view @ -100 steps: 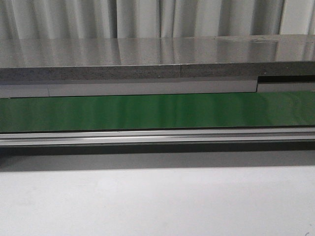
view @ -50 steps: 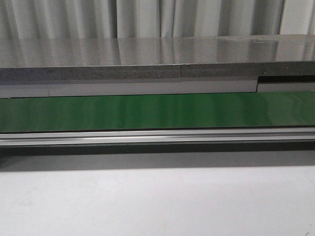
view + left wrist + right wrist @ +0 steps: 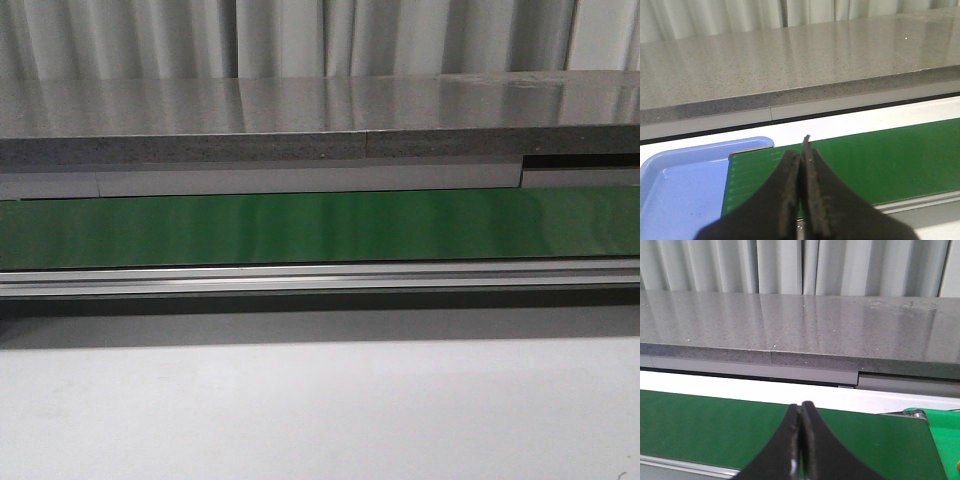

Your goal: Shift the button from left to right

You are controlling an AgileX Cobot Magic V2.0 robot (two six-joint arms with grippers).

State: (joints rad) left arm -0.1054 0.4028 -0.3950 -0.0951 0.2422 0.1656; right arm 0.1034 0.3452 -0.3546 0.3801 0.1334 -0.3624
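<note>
The left claw [image 3: 801, 155] is clenched, its two dark fingers [image 3: 787, 187] pressed flat against each other with nothing between them. Directly beneath and beyond its tips lies the green belt [image 3: 880, 160], whose end stops just beside the claw. To one side of the claw, touching that end of the belt, sits a light blue tray [image 3: 685, 185] with a raised rim; a few tiny dark specks show on its floor. Past the belt runs a white strip, then a grey speckled stone worktop [image 3: 790, 65] with a pale curtain behind it.

The right claw [image 3: 801, 412] is also clenched, fingers [image 3: 815, 445] closed tip to tip and gripping nothing. It hangs over the same green belt [image 3: 715, 425], here seen near its other end, where a metal roller end [image 3: 912, 413] shows off to the side of the claw. Beyond that end is a brighter green surface [image 3: 942, 435], and at the very edge of the right wrist view a sliver of yellow-orange is cut off; too little shows to tell what it is. Farther out again are the white strip, the grey worktop [image 3: 805, 320] and the curtain [image 3: 790, 265].

In the front view neither claw appears. The belt [image 3: 320, 228] crosses the whole width, with an aluminium rail [image 3: 320, 278] along its near side and a white surface [image 3: 320, 410] nearer still.

The button cannot be identified with certainty in any view.
</note>
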